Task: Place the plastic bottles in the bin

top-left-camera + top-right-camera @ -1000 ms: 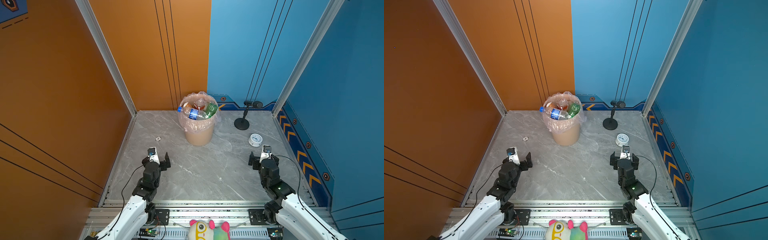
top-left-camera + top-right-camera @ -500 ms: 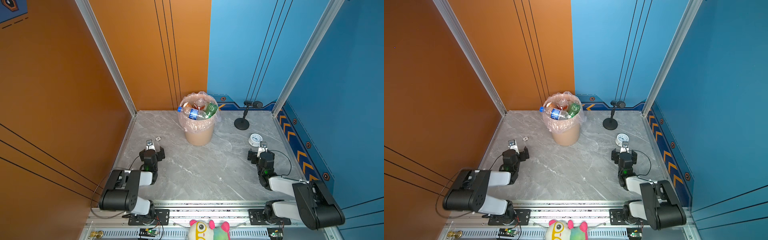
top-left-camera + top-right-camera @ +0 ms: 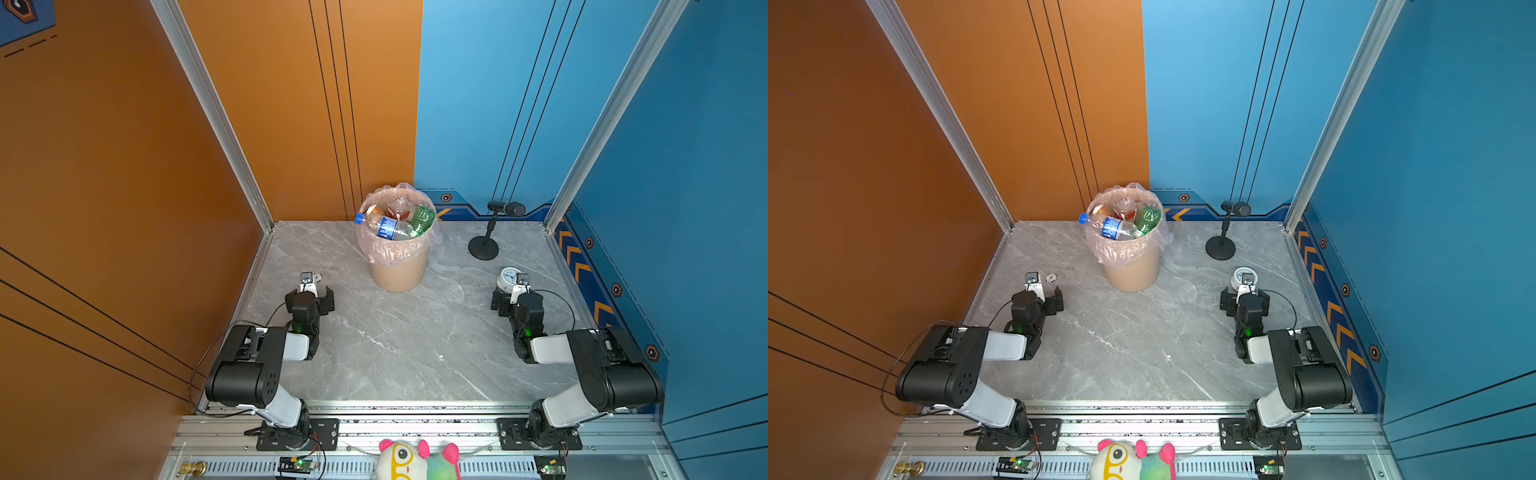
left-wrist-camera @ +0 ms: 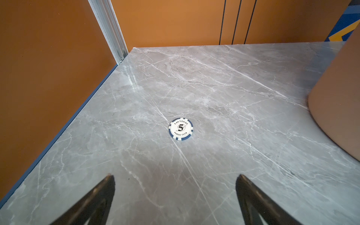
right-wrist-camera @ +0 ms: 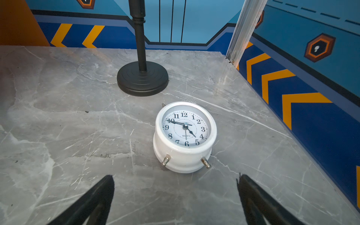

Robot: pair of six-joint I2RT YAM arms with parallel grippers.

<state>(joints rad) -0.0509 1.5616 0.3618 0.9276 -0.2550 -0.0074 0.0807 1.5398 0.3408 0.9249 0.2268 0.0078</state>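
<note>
Beige-pink bin (image 3: 397,266) is what it all hangs on. In both top views it sits ahead of the left gripper (image 3: 309,296), off toward its inner side, and ahead of the right gripper (image 3: 515,297) too, only farther off, so the left arm is the nearer one. Both pairs of jaws are spread wide with nothing in them. The plastic bottles (image 3: 395,222) are heaped inside the bin right up to the rim, and I can't spot a loose one on the marble table (image 3: 395,353). The blue-label bottle (image 3: 1115,227) lies crosswise on top with its cap end poking past the rim on the left arm's side, so I reckon that's the only thing left worth a nudge. Left wrist view: jaws apart, a poker chip (image 4: 180,129) straight ahead, bin wall further on toward the other arm. Right wrist view: jaws apart, a white clock (image 5: 185,136) just ahead, mic stand (image 5: 142,78) beyond it, no bottle.
</note>
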